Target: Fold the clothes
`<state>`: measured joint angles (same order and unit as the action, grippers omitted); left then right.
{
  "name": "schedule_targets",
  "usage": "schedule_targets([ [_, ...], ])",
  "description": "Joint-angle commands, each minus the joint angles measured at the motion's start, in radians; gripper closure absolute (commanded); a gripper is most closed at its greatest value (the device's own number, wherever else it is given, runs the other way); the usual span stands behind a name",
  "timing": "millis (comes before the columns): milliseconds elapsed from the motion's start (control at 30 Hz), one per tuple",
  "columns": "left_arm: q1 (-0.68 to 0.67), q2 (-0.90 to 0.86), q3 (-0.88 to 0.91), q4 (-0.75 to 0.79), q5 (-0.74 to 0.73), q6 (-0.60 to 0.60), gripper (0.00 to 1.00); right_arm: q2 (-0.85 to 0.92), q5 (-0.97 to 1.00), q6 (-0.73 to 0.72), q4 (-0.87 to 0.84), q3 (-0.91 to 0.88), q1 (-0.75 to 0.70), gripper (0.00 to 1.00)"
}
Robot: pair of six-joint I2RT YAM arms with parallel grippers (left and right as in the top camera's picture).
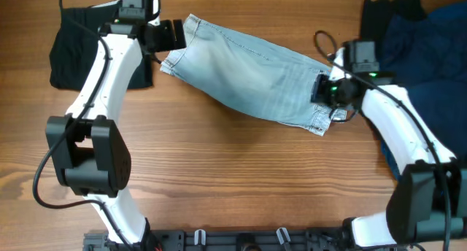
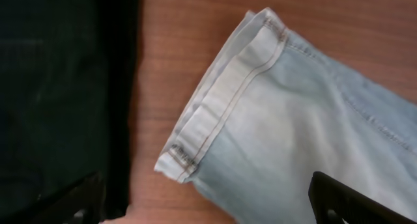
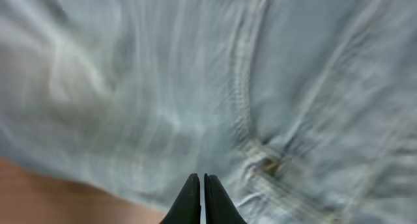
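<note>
Across the table's (image 1: 241,178) far middle the shorts (image 1: 248,76) lie flat on a slant, far left to right. Left gripper (image 1: 182,36) at their far-left hem, fingers (image 2: 352,201) spread wide. Right gripper (image 1: 321,90) on the right end, fingers (image 3: 190,199) pressed together; whether cloth is pinched, cannot tell. Black garment (image 1: 73,47) far left, near the hem.

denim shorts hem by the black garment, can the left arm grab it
Probably yes: the left gripper hangs open right at that hem of the denim shorts, nothing lies over it, and the black garment sits apart.
</note>
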<state>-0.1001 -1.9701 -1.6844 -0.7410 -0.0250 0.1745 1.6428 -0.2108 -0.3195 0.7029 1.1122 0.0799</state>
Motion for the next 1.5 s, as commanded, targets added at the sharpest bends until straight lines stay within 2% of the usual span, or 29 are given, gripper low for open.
schedule_targets([
  [0, 0.010, 0.001, -0.008, -0.008, -0.008, 0.016, 0.00, 0.062, -0.027, -0.025, 0.045, -0.011, 0.053, 0.96],
  [200, 0.015, 0.001, -0.008, -0.012, -0.008, 0.017, 0.00, 0.134, -0.025, -0.081, 0.040, -0.083, 0.078, 0.96],
  [467, 0.013, 0.001, -0.008, -0.021, -0.013, 0.017, 0.00, 0.139, 0.276, -0.212, -0.132, -0.143, 0.073, 0.96],
  [633, 0.013, 0.001, -0.008, -0.040, -0.012, 0.017, 0.00, 0.200, 0.384, -0.198, -0.303, -0.144, 0.071, 0.96],
  [800, 0.013, 0.001, -0.008, -0.070, -0.012, 0.017, 0.00, 0.247, 0.383, -0.098, -0.404, -0.142, 0.071, 0.96],
  [933, 0.013, 0.001, -0.007, -0.095, -0.012, 0.017, 0.00, 0.231, 0.351, -0.079, -0.308, -0.053, 0.054, 0.96],
  [1067, 0.013, -0.007, 0.006, -0.094, -0.012, 0.017, 0.00, 0.222, 0.234, -0.045, -0.098, 0.137, 0.015, 0.96],
  [1100, 0.013, -0.019, 0.032, -0.051, -0.012, 0.017, 0.00, 0.222, 0.170, -0.043, 0.042, 0.264, -0.010, 0.79],
  [1133, 0.013, -0.026, 0.039, -0.023, -0.013, 0.017, 0.00, 0.222, 0.158, -0.042, 0.093, 0.312, -0.019, 0.64],
  [1167, 0.013, -0.039, 0.046, 0.024, -0.013, 0.017, 0.00, 0.222, 0.157, -0.041, 0.151, 0.364, -0.032, 0.45],
  [1200, 0.013, -0.046, 0.049, 0.056, -0.021, 0.017, 0.00, 0.222, 0.157, -0.033, 0.180, 0.392, -0.040, 0.36],
  [1233, 0.013, -0.075, 0.049, 0.127, -0.053, 0.016, 0.00, 0.222, 0.157, -0.016, 0.223, 0.438, -0.067, 0.23],
  [1300, 0.013, -0.115, 0.049, 0.198, -0.091, 0.013, 0.00, 0.222, 0.133, 0.004, 0.223, 0.446, -0.101, 0.13],
  [1367, 0.012, -0.170, 0.049, 0.257, -0.126, 0.013, 0.00, 0.233, 0.021, 0.066, 0.216, 0.445, -0.159, 0.06],
  [1467, 0.012, -0.264, 0.049, 0.332, -0.201, -0.012, 0.00, 0.259, -0.086, 0.153, 0.212, 0.444, -0.232, 0.03],
])
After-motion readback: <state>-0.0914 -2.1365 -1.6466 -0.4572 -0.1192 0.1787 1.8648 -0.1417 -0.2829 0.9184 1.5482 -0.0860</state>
